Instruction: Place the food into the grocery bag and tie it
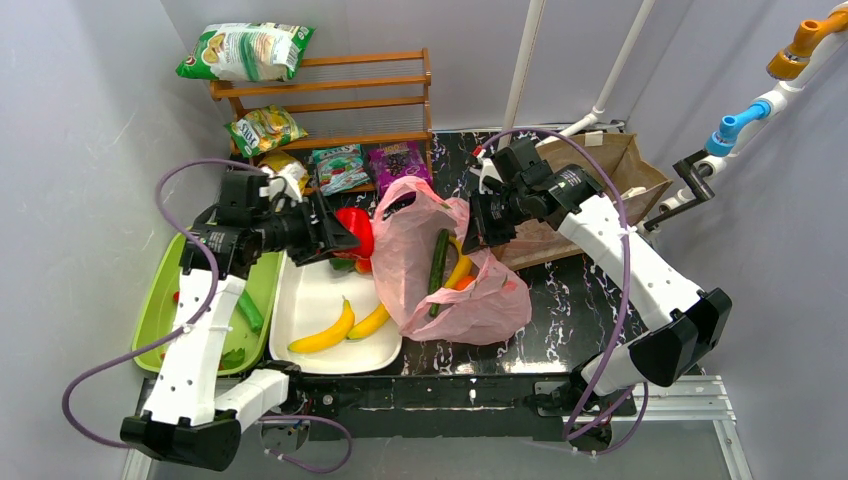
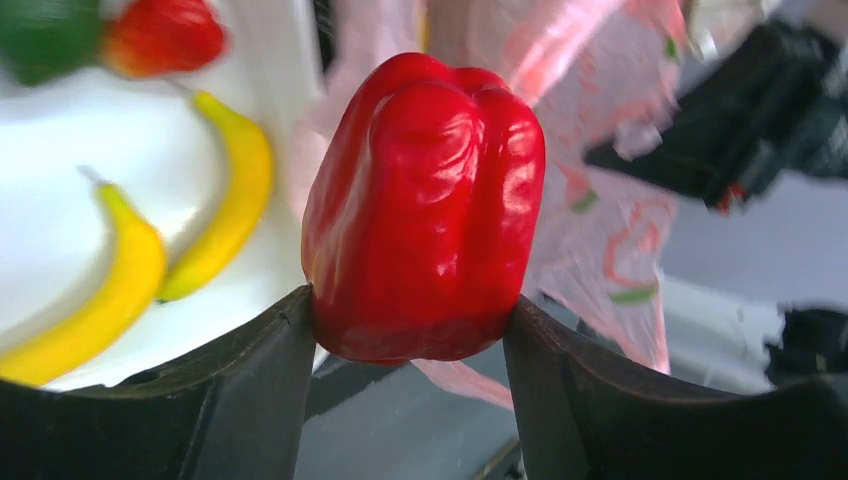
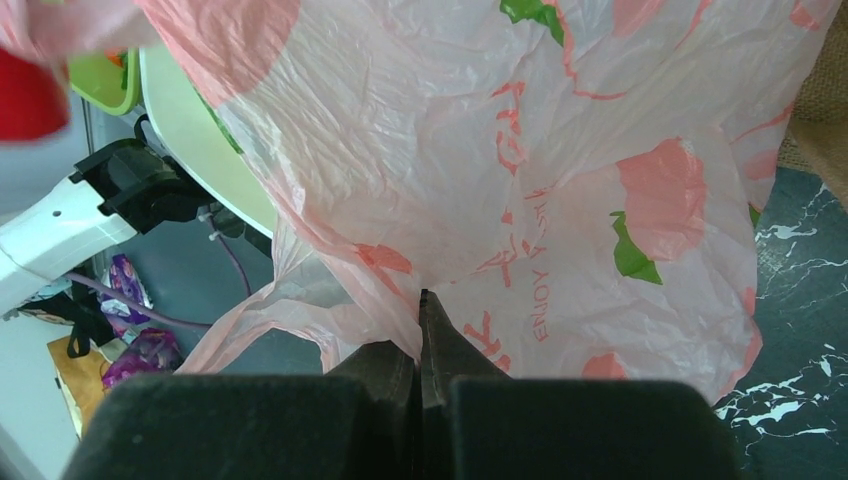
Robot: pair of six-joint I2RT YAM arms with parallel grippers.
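holding a red pepper (image 2: 425, 200) across its width, the left gripper (image 1: 345, 236) stands part open, jaws pressed to the pepper's two sides, and the pepper's long axis lies across the fingers. the grocery bag (image 1: 470, 300) lies just right of it, its mouth almost touching the pepper. the right gripper (image 3: 422, 305) is clamped flat on the bag's far-right rim, lifting it. two bananas (image 1: 325, 335) lie on the white tray (image 1: 305, 285), on the near side of the left gripper.

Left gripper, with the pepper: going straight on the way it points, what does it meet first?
Probably the pink bag, right behind the pepper that the left gripper holds; whether its wall or its mouth, depth leaves unclear.
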